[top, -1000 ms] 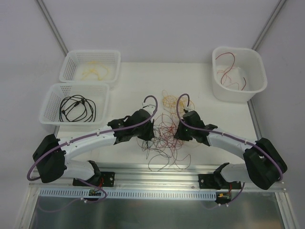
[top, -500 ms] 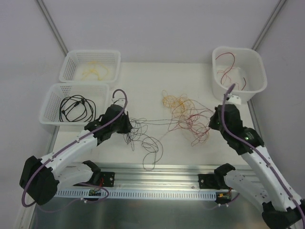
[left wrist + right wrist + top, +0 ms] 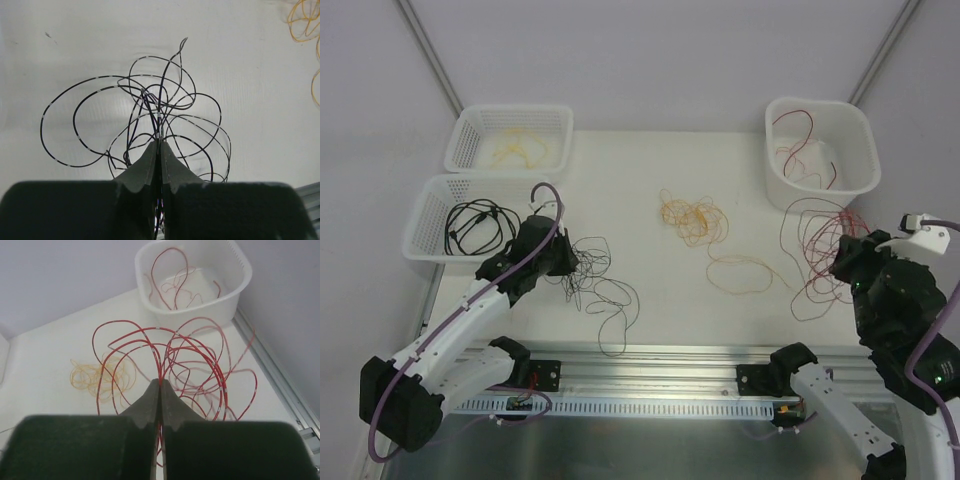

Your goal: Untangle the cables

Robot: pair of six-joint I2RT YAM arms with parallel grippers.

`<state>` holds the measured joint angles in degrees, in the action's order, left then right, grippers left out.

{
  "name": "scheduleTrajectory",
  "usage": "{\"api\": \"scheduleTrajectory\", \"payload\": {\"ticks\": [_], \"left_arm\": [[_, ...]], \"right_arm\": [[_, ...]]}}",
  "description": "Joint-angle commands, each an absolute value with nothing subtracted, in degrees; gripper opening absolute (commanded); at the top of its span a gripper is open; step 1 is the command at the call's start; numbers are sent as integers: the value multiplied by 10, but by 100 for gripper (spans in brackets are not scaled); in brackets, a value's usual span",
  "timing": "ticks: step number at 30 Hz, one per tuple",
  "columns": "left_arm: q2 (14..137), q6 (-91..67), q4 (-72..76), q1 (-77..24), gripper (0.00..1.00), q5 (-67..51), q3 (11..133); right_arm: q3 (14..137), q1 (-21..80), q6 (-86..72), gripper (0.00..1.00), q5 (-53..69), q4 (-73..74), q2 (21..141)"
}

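**A:** What has shifted in the last second?

**B:** The arms have swung apart. They were nose to nose over one mixed knot just nearer than the yellow clump (image 3: 692, 218). Now the left gripper (image 3: 159, 145) sits well left of the clump and the right gripper (image 3: 160, 385) well right of it. The knot has split by colour.

**A:** Are they holding anything?

**B:** Both are. The left fingers are pressed together on the black wires (image 3: 159, 125), which fan out in loops ahead of them. The right fingers are clamped the same way on the red wires (image 3: 160, 375). That arm is raised, so the loops hang and spread. I cannot tell whether their low ends touch the table.

**A:** Why pull sideways?

**B:** My guess is that opposite pulls draw the strands through one another. No strand bridges black and red now, so it seems to have worked. The clump lies alone, with one yellow loop trailing toward the red side.

**A:** And the bins?

**B:** They look sorted by colour. The tub (image 3: 810, 200), right of and beyond the clump, holds red wire, and the red bunch hangs near it. Far left of the clump, the near basket (image 3: 425, 215) holds black cable and the far basket (image 3: 470, 130) holds yellow.

**A:** What about the surface and the room?

**B:** It is a plain matt white table (image 3: 640, 165), so the thin wires show well. A metal rail (image 3: 650, 365) runs along the edge nearer than the clump. The walls around are bare and pale, with slim metal posts.
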<state>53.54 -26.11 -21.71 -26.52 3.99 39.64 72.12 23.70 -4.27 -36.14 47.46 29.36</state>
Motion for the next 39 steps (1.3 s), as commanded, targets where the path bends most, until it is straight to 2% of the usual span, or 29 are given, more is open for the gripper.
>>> {"api": "scheduleTrajectory", "payload": {"ticks": [1, 12, 17, 21, 24, 27, 28, 30, 31, 36, 37, 39], "left_arm": [[542, -246, -221, -260, 0, -12, 430], [541, -230, -221, -260, 0, -94, 462], [546, -205, -223, -259, 0, -91, 500], [557, -190, -237, -260, 0, -74, 602], [573, -175, -250, -258, 0, -62, 690], [584, -158, -256, -252, 0, -47, 770], [586, -150, -258, -249, 0, -25, 787], [588, -140, -258, -246, 0, -3, 832], [588, -128, -260, -243, 0, 43, 845], [592, -91, -258, -238, 0, 135, 932], [594, -73, -258, -237, 0, 151, 942], [604, -51, -258, -231, 0, 208, 966]], "right_arm": [[690, 234, -33, 1, -280, 490, 344], [489, 234, -92, 1, -151, 393, 439], [443, 234, -105, 1, -121, 369, 491], [426, 235, -112, 3, -97, 355, 491], [426, 236, -112, 9, -94, 352, 485], [425, 235, -107, 18, -97, 351, 476], [424, 235, -105, 25, -98, 352, 474], [420, 235, -105, 32, -95, 352, 473], [419, 234, -105, 40, -91, 352, 471], [411, 234, -101, 62, -78, 349, 472], [410, 234, -101, 71, -78, 348, 472], [410, 235, -99, 78, -76, 347, 473]]}}
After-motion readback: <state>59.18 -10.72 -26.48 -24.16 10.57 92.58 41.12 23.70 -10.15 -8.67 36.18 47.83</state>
